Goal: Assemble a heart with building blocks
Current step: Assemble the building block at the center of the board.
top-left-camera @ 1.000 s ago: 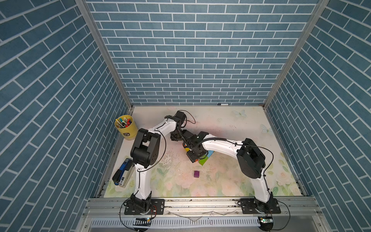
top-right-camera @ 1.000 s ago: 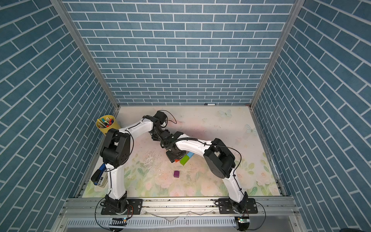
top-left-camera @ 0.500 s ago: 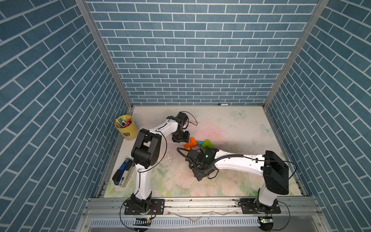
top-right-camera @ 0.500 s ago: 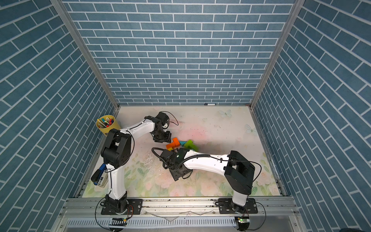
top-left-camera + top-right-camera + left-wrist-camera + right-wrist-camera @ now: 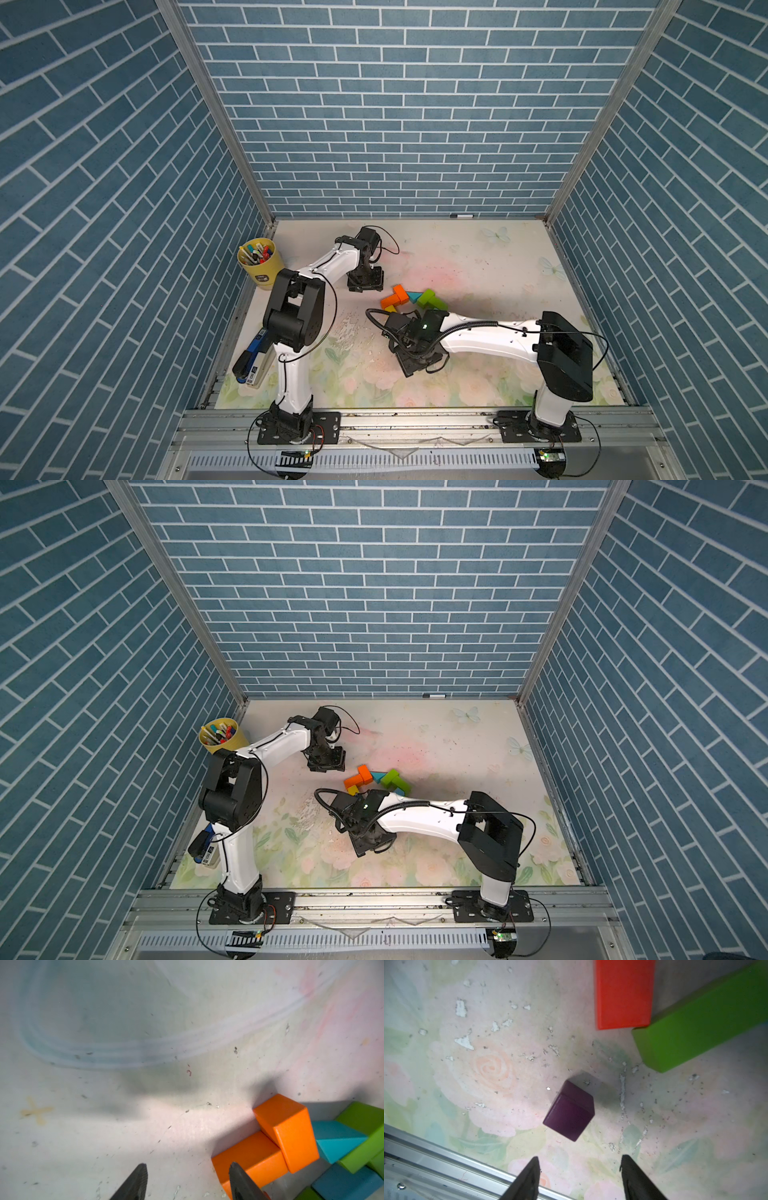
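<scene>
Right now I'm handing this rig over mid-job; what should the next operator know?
Left gripper: open, empty, beside the orange bricks.
Right gripper: open, empty, facing the purple cube.
Done: partial heart, with orange bricks, teal triangle and green bricks touching.
Left: the purple cube sits alone, apart from the red brick. Likely next: grasp it, set it as the point, then close the outline.
</scene>
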Controlling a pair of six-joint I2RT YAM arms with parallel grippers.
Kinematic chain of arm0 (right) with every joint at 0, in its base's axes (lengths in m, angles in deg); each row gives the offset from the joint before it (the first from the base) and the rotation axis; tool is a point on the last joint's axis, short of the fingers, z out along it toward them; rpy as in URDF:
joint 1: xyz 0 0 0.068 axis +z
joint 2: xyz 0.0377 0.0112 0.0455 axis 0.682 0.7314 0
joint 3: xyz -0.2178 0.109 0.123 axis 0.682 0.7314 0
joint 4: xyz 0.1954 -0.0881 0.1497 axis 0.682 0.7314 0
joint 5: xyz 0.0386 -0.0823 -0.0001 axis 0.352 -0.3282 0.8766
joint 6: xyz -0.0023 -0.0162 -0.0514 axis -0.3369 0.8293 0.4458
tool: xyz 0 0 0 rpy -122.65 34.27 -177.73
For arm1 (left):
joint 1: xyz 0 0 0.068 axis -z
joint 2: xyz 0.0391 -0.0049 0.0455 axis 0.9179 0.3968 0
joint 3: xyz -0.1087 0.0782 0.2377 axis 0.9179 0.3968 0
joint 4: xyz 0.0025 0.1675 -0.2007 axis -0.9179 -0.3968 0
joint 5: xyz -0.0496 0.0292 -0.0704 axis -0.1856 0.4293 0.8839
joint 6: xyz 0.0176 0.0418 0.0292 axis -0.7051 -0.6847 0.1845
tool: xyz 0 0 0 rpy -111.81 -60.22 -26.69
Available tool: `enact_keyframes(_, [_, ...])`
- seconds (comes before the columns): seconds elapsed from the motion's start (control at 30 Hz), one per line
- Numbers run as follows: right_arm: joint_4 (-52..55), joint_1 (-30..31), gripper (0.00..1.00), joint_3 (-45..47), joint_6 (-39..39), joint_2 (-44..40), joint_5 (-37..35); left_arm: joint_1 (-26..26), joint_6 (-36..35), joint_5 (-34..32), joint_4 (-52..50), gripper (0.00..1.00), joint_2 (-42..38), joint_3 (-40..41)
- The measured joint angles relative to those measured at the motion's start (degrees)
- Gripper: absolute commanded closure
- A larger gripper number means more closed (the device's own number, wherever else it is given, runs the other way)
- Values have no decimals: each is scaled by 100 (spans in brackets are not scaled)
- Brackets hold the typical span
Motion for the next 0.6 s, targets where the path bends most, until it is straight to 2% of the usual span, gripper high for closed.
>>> enact_keyframes(0.13, [-26, -55, 44, -7, -17, 337, 107, -129, 125, -101, -31, 35, -706, 343])
enact_keyframes(0.33, [15, -162, 60, -105, -46, 448, 103, -208, 280, -127, -55, 35, -1668, 1040])
enact_keyframes(0.6, [120, -627, 63, -297, -26, 468, -59, -210, 387, -28, -39, 35, -1952, 1462])
